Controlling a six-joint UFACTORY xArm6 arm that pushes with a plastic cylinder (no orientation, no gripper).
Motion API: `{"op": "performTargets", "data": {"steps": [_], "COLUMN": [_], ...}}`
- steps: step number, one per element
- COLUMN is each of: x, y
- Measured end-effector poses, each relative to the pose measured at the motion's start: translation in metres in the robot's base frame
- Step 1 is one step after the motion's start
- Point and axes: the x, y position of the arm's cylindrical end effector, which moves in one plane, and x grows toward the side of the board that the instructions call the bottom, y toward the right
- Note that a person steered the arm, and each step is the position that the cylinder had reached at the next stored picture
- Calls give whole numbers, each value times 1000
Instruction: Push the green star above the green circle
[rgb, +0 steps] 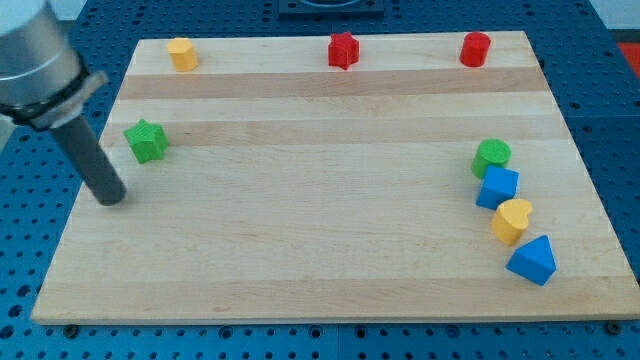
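Observation:
The green star (147, 140) lies near the board's left edge, in the upper left part. The green circle (491, 155) lies far across at the view's right, touching the blue cube (497, 187) below it. My tip (110, 198) rests on the board just below and to the left of the green star, a short gap apart from it. The dark rod rises from the tip toward the view's upper left.
A yellow heart (512, 220) and a blue triangle (532, 261) lie below the blue cube. Along the top edge lie a yellow block (182, 53), a red star (343, 50) and a red cylinder (475, 48). The wooden board (320, 260) sits on a blue pegboard.

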Motion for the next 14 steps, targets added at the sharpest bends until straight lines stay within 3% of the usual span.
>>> {"op": "performTargets", "data": {"steps": [1, 4, 9, 12, 14], "x": [-14, -67, -108, -108, -83], "y": [-29, -24, 90, 172, 180]}}
